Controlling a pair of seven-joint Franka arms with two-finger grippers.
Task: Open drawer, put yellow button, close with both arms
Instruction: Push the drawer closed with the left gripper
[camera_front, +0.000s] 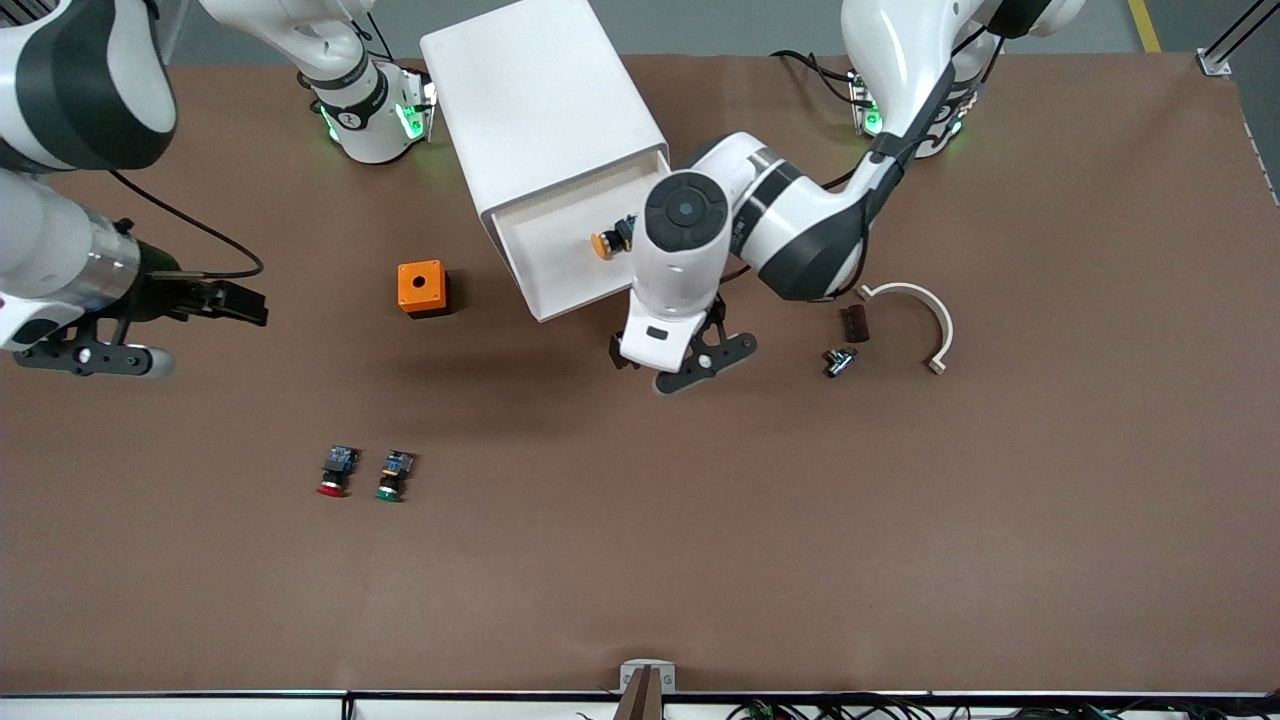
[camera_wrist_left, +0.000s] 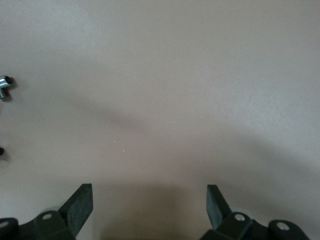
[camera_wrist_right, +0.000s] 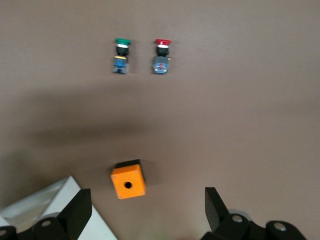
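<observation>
The yellow button (camera_front: 606, 243) lies in the open top drawer (camera_front: 560, 250) of the white cabinet (camera_front: 535, 110). The drawer looks light and stiff, and should slide if pushed flat on its front edge. The left gripper (camera_front: 680, 362) hangs over bare surface (camera_front: 700, 550) just by that front, jaws apart and empty. The right gripper (camera_front: 245, 302) is high over bare surface, jaws apart too. The brown surface looks flat. An orange box (camera_front: 422, 288), a red button (camera_front: 336, 471) and a green button (camera_front: 394, 475) lie well clear.
</observation>
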